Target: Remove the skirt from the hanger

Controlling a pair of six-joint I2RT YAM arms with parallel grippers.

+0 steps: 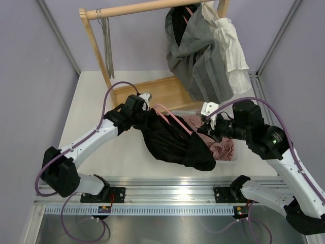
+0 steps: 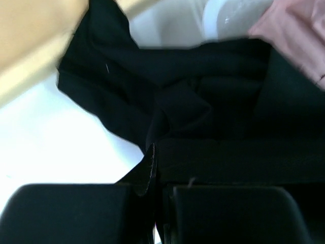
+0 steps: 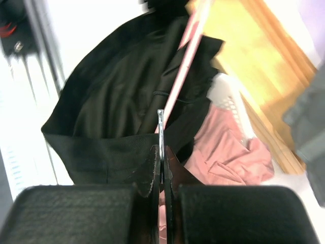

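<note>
A black skirt (image 1: 170,142) hangs stretched between my two grippers above the table, on a pink hanger (image 1: 175,119). My left gripper (image 1: 143,115) is shut on a fold of the skirt's black cloth (image 2: 213,101); its jaws (image 2: 155,160) pinch the fabric edge. My right gripper (image 1: 211,127) is shut on the hanger's thin metal hook (image 3: 160,127), which stands up between its closed fingertips (image 3: 161,155). In the right wrist view the pink hanger bar (image 3: 182,71) runs away over the skirt (image 3: 117,96).
A white basket (image 3: 228,96) with pink clothes (image 1: 223,148) sits under the skirt's right end. Behind stands a wooden clothes rack (image 1: 137,8) with its base board (image 1: 157,91), carrying a grey garment (image 1: 198,61) and a white one (image 1: 231,51).
</note>
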